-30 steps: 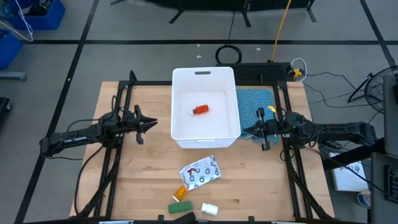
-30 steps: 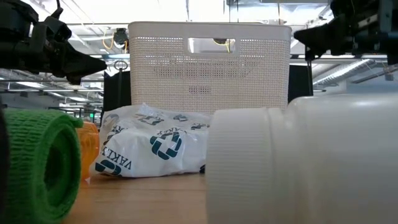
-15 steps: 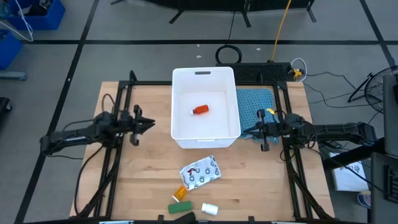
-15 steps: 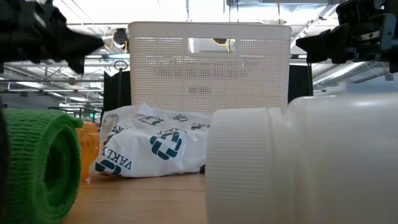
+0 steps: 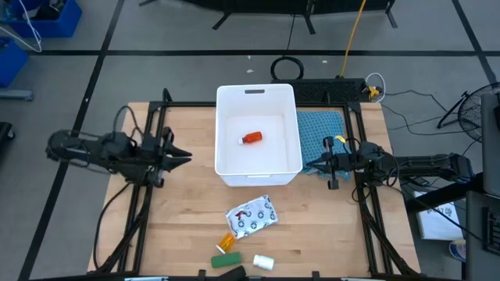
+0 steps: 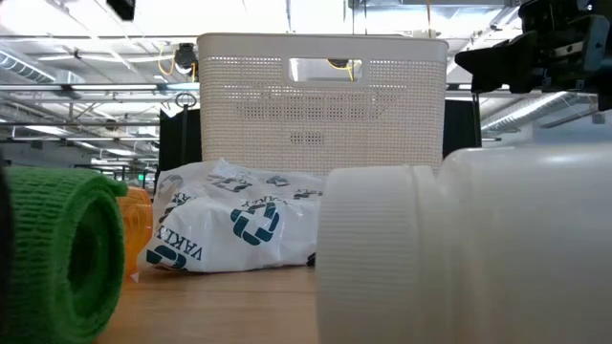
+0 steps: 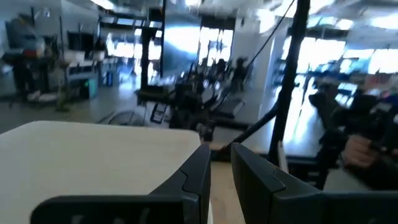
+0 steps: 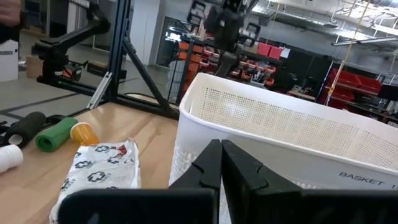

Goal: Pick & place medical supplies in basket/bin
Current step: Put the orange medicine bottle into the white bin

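Observation:
The white basket [image 5: 258,136] stands at the table's middle, and a small red bottle [image 5: 251,137] lies on its floor. Near the near edge lie the white printed pouch [image 5: 252,215], an orange bottle [image 5: 225,242], a green bandage roll, a white bottle [image 5: 263,261] and a dark roll [image 5: 234,272]. My left gripper [image 5: 181,156] hovers left of the basket, raised, its fingers a narrow gap apart [image 7: 221,168]. My right gripper [image 5: 310,164] hovers at the basket's right wall, shut [image 8: 221,155]. Both are empty.
A teal cloth [image 5: 322,129] lies right of the basket under my right arm. Black frame rails run along both table sides. In the low view the white bottle [image 6: 459,248] and green bandage roll fill the foreground, and the pouch [image 6: 239,225] lies before the basket [image 6: 322,105].
My left arm has folded back toward the table's left edge and risen, so that in the low view its gripper has gone out through the top. The supplies and the basket have stayed in place.

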